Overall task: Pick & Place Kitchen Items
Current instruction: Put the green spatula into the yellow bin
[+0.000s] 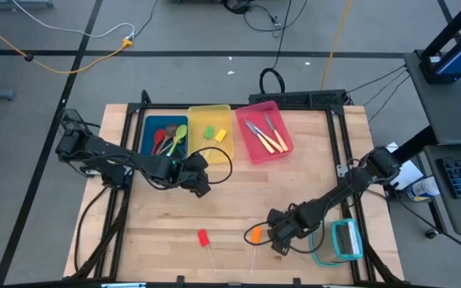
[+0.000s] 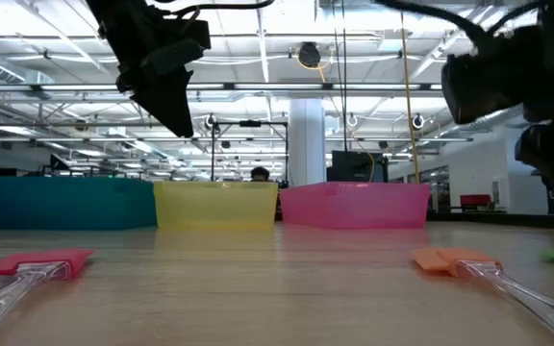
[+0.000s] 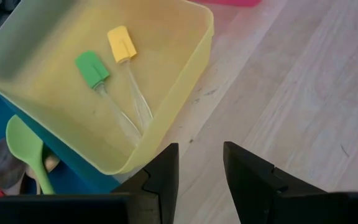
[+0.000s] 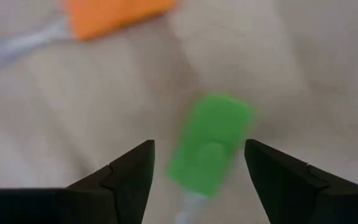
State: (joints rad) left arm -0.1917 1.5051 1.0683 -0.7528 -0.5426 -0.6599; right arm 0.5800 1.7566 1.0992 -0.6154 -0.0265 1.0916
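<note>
My right gripper (image 1: 281, 236) is open above a clear-handled stick with a green head (image 4: 211, 144) that lies flat on the table; its fingers stand on either side of the head without touching it. An orange-headed stick (image 1: 254, 234) lies just left of it, and a red-headed stick (image 1: 203, 237) lies farther left. My left gripper (image 1: 201, 186) is open and empty, raised above the table by the near edge of the yellow bin (image 1: 210, 134). That bin holds a green-headed stick (image 3: 92, 69) and a yellow-headed stick (image 3: 122, 43).
A blue bin (image 1: 164, 136) with green, red and brown spoons stands left of the yellow bin, and a pink bin (image 1: 264, 132) with yellow-handled knives stands to its right. A teal-framed square object (image 1: 345, 240) lies at the table's near right, beside my right arm.
</note>
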